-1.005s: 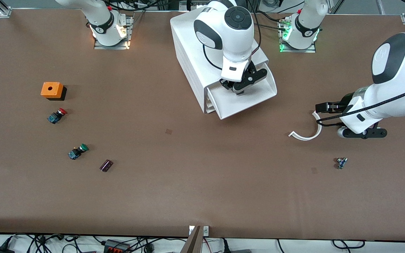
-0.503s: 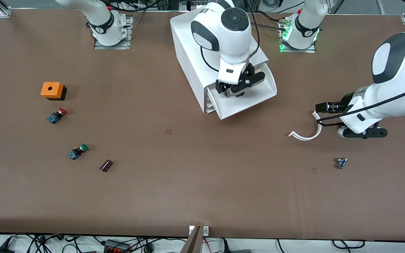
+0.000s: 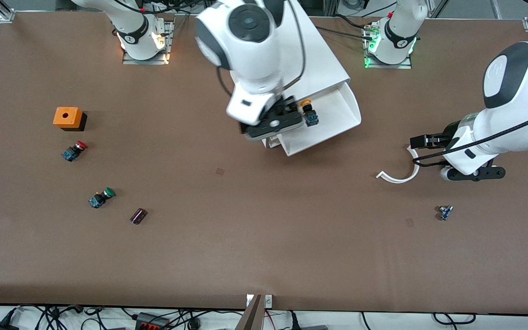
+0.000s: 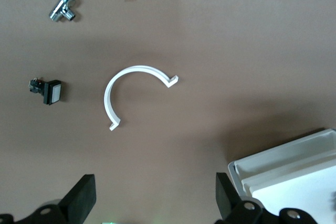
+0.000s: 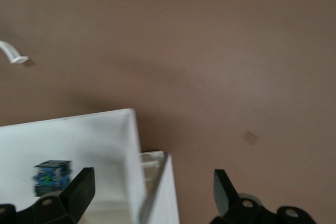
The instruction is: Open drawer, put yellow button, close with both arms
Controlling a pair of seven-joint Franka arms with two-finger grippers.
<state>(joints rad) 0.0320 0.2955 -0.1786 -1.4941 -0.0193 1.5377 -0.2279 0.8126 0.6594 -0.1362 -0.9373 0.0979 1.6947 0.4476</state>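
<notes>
Looking across the surface (image 3: 255,238), we see the cabinet (image 3: 323,68) with its top drawer (image 3: 337,120) pulled out. Our right gripper (image 3: 271,126) hangs released over the drawer's corner; our left gripper (image 3: 422,145) waits open above a white curved piece (image 3: 401,176). The yellow button (image 3: 309,113) lies in the drawer.

A robotics lab: two white Franka arms (image 3: 250,50) are bolted by metal base plates (image 3: 146,57) to a wide brown surface (image 3: 264,247) framed by aluminium profiles, with cables and power strips (image 3: 149,319) tangled along the frame's lower edge.
</notes>
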